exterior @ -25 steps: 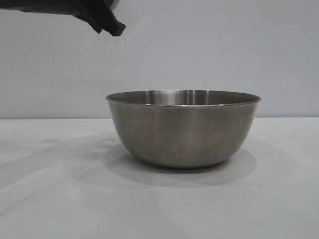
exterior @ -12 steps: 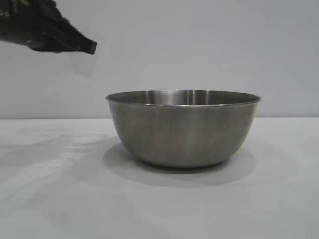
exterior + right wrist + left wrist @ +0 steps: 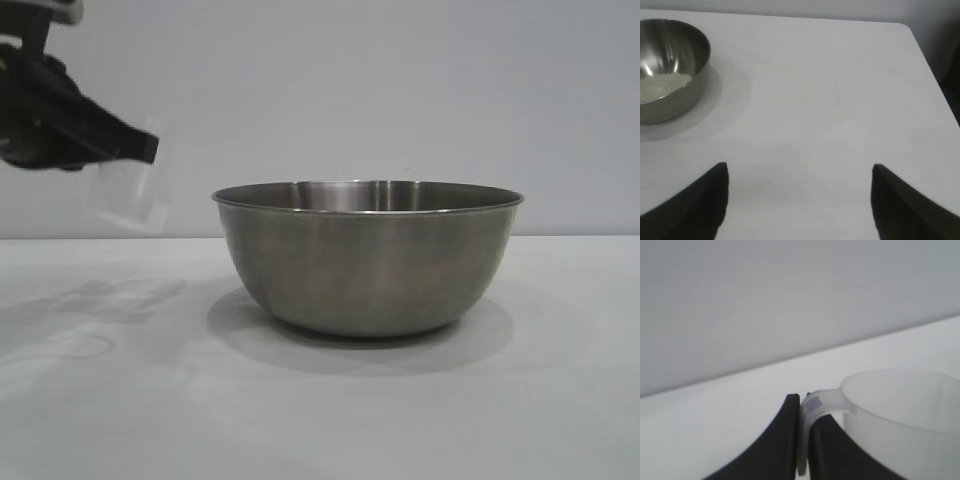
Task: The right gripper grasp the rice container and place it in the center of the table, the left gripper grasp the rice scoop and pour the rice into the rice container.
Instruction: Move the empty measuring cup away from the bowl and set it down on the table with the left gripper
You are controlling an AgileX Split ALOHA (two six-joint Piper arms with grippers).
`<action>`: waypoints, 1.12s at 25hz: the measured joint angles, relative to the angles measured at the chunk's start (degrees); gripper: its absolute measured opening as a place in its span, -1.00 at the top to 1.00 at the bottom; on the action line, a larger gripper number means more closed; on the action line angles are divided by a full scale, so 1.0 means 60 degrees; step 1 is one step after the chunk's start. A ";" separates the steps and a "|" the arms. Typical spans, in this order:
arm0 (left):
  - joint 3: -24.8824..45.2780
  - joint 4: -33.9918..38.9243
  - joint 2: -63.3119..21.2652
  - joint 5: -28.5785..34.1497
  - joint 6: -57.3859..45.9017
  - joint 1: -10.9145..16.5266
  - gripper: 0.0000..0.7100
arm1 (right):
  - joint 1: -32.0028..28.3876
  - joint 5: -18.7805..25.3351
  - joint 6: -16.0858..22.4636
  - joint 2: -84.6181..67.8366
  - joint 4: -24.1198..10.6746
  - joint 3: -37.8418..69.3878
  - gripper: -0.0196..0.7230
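Steel, wide and round, the rice container [image 3: 367,258] sits mid-worktop [image 3: 320,420] holding off-white rice [image 3: 662,85]. Behind-left, the left tool [image 3: 140,148], clamped on the translucent rice scoop [image 3: 125,195], has retreated and lowered: pouring looks finished. The right tool [image 3: 800,195] hovers open, well apart.

rice container [image 3: 367,265]: we see brushed grey steel
rice scoop [image 3: 900,415]: translucent, milky
rice [image 3: 660,85]: off-white
table [image 3: 830,100]: plain white
grippers: black

obstacle: rice container [image 3: 367,258] mid-table | free: bare table [image 3: 840,100] on both its sides
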 joint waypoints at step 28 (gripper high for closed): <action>-0.0702 0.1919 0.1032 0.0000 -0.1015 0.0771 0.86 | 0.0000 0.0000 0.0000 0.0000 0.0000 0.0000 -0.55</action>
